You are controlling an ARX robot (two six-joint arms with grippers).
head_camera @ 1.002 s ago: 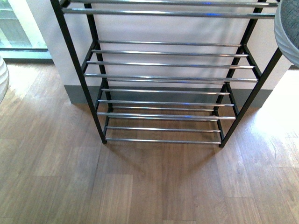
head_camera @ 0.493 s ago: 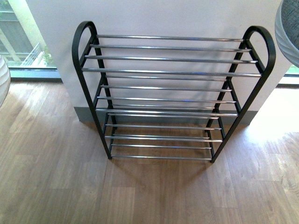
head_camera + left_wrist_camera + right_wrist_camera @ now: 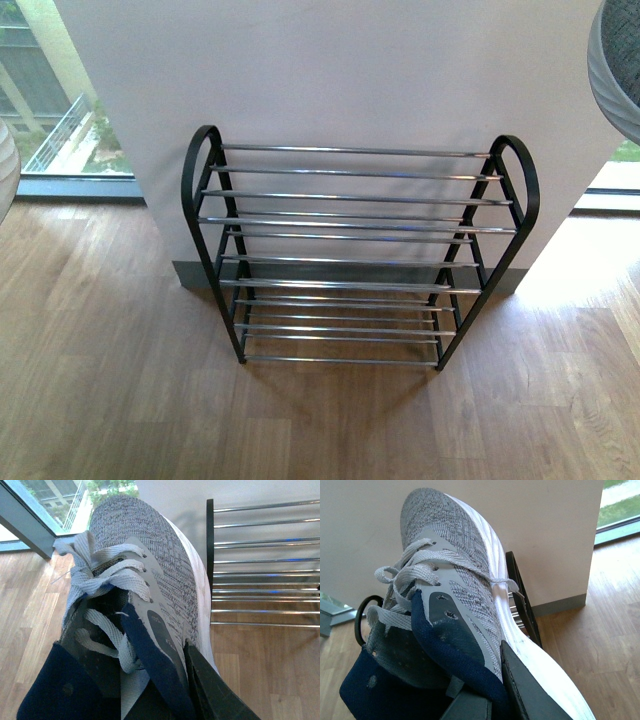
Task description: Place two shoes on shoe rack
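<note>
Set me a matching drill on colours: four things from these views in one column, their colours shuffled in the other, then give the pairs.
Things
1. shoe rack frame
2. shelf rods
3. sneaker sole
4. floor

Colours
a. white
b. wood brown
c. black
d. shiny chrome

Pairs: 1-c, 2-d, 3-a, 4-b
</note>
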